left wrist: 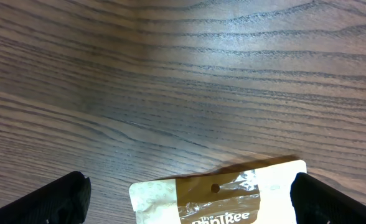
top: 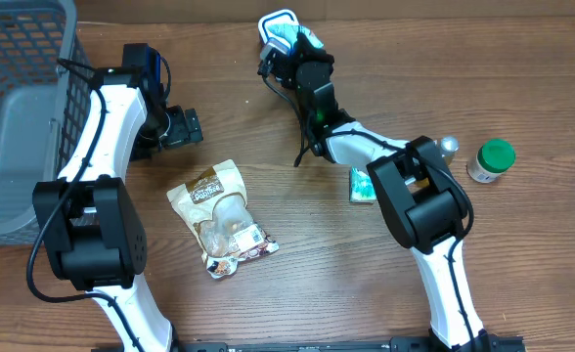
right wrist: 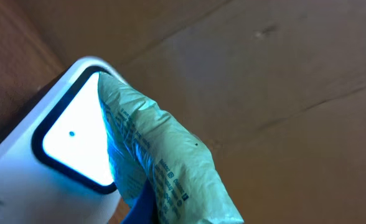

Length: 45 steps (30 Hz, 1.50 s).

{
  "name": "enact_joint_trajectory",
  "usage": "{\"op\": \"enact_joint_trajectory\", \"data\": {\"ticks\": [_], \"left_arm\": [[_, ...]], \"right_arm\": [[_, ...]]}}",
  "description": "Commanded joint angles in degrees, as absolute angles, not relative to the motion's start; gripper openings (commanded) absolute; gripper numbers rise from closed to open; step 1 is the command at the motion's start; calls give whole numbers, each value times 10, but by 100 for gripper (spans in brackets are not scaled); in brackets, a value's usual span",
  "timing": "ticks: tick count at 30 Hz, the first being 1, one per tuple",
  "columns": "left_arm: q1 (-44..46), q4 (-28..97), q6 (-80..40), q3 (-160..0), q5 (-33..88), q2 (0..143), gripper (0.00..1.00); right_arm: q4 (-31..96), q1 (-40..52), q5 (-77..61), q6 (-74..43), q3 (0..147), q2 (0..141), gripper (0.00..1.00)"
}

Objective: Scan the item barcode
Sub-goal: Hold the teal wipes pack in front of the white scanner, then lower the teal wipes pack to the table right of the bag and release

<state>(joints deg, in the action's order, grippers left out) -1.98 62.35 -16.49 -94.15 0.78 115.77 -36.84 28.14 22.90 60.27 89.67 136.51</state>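
Over wooden table (top: 297, 284), clamping green packet (right wrist: 164, 168) in right gripper (top: 292, 49) against glowing far scanner (right wrist: 71, 140) for barcode reading; holding left gripper (top: 183, 127) spread, empty, beside brown pouch (top: 224, 217).

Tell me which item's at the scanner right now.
The pale green packet, held up in front of the lit scanner. The brown snack pouch, teal box and green-capped bottle all sit on the table, away from it.
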Motion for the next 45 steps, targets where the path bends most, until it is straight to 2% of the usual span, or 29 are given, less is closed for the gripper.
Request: {"op": "enact_joint_trajectory", "data": {"ticks": [1,11,24,28,35,39,42,45], "left_arm": [[-22,623,-163,-950,2,1145,99],[-22,623,-163,-950,2,1145,100],[-22,623,-163,-950,2,1145,99],[-22,623,-163,-950,2,1145,100],[-22,623,-163,-950,2,1145,99],[-22,623,-163,-950,2,1145,100],[-22,623,-163,-950,2,1145,100],[-22,623,-163,-950,2,1145,100]], "right_arm": [[-373,277,233,616,913,1375,4],[-308,278,235,611,912,1376,4],[-361,290,250,611,914,1355,4],[-339,292,272,567,919,1314,4],[-135,292,271,385,919,1195,4],[55,292,260,243,919,1123,4],[234,292,178,116,919,1082,4],[409,291,28,45,919,1070,4]]}}
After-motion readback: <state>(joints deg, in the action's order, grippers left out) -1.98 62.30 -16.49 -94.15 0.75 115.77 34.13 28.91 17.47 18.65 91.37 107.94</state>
